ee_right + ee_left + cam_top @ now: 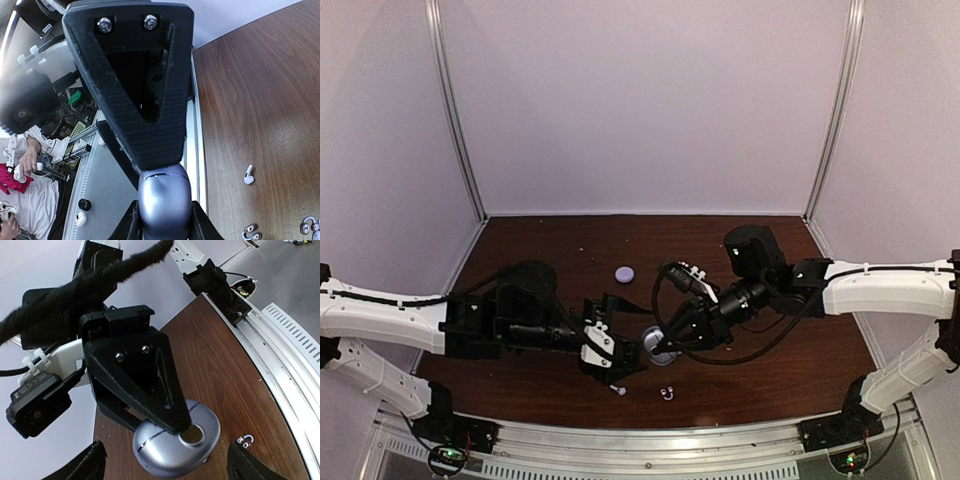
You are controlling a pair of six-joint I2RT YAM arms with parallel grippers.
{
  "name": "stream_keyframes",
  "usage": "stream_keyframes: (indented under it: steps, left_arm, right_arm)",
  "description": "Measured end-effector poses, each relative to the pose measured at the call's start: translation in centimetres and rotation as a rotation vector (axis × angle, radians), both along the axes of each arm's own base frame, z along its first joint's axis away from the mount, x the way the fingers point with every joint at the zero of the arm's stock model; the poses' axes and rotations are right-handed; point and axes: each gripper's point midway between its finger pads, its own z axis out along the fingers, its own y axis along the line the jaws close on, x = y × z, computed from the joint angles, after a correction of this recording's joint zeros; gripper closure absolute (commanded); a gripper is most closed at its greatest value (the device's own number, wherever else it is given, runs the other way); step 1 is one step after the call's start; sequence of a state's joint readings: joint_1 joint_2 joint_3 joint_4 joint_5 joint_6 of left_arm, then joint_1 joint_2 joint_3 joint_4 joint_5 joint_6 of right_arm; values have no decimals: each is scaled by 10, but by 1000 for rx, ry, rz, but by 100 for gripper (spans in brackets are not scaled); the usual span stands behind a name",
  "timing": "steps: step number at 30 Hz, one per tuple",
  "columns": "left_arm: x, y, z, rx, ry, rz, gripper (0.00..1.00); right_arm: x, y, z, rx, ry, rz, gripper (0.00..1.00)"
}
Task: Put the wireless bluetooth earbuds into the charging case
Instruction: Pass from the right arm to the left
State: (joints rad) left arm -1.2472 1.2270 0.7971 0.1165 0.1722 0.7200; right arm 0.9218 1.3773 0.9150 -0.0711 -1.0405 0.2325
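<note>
My right gripper [667, 338] [164, 226] is shut on the round silver-lavender charging case [658, 347] [175, 442] [164, 202], high above the brown table. Its ribbed finger [150, 385] lies across the case's top beside a round brass-coloured recess [192, 435]. The left gripper [616, 356] [165, 466] is open, its fingertips [85, 465] wide apart on either side of the case. One of its fingers [135, 90] fills the top of the right wrist view. Tiny whitish earbuds [617, 389] [667, 392] [245, 441] [248, 175] lie loose on the table near the front edge.
A small lavender round piece [624, 272] lies on the table behind the grippers. A metal rail [650, 440] [290, 370] runs along the table's front edge. White walls [640, 100] close in the back and sides. Two more small silver pieces [251, 231] [310, 225] lie near the earbud.
</note>
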Motion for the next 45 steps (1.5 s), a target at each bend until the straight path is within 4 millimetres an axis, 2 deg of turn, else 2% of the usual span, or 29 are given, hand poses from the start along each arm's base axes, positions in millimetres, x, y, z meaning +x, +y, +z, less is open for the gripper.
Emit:
stream_keyframes:
  steps: [10, 19, 24, 32, 33, 38, 42, 45]
  left_arm:
    - [-2, -9, -9, 26, -40, -27, 34]
    - [-5, -14, -13, 41, -46, -41, 35]
    - [-7, -17, -17, 55, -42, -47, 31]
    - [-7, -21, -20, 69, -19, -40, 56]
    - [-7, -21, -20, 69, -17, -38, 57]
    - [-2, -22, -15, 48, -23, -8, 63]
    - [10, -22, 9, -39, -54, 60, 68]
    - [20, -21, 27, -117, -78, 122, 74]
  right_arm:
    - [-6, 5, 1, 4, 10, 33, 81]
    - [-5, 8, -1, -3, 18, 37, 78]
    - [-8, 10, -3, -12, 22, 47, 76]
    - [-11, 15, 0, -8, -5, 70, 74]
    - [-11, 15, 0, -5, -11, 71, 72]
    - [-11, 16, 1, -2, -10, 72, 46]
    - [-10, 15, 13, 36, -10, 60, 39]
    - [-2, 8, 28, 99, -17, 18, 40]
